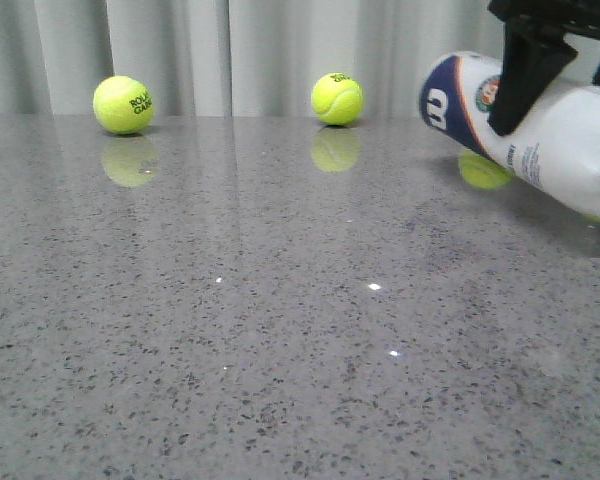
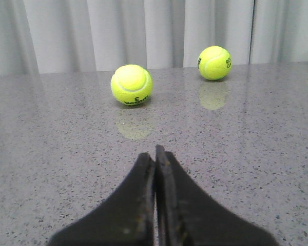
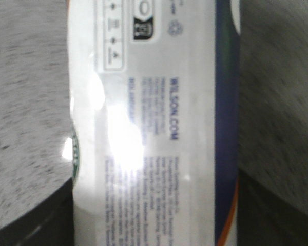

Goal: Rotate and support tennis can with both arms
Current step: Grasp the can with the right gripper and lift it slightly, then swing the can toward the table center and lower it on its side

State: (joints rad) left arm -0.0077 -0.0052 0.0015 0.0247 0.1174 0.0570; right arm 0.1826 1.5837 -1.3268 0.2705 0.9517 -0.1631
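Observation:
The tennis can (image 1: 540,130), white and navy with a white "W" and a round emblem, hangs tilted above the table at the far right of the front view, its navy end pointing left. My right gripper (image 1: 525,85) is shut on its middle from above, one black finger (image 1: 528,80) across the label. In the right wrist view the can (image 3: 154,123) fills the space between the two dark fingers (image 3: 31,215). My left gripper (image 2: 155,154) is shut and empty, low over the table, out of the front view.
Two tennis balls (image 1: 123,104) (image 1: 337,98) rest at the back of the grey speckled table (image 1: 280,330); another ball's reflection shows under the can. The left wrist view shows two balls (image 2: 131,84) (image 2: 214,62) ahead of the fingers. Grey curtains close the back.

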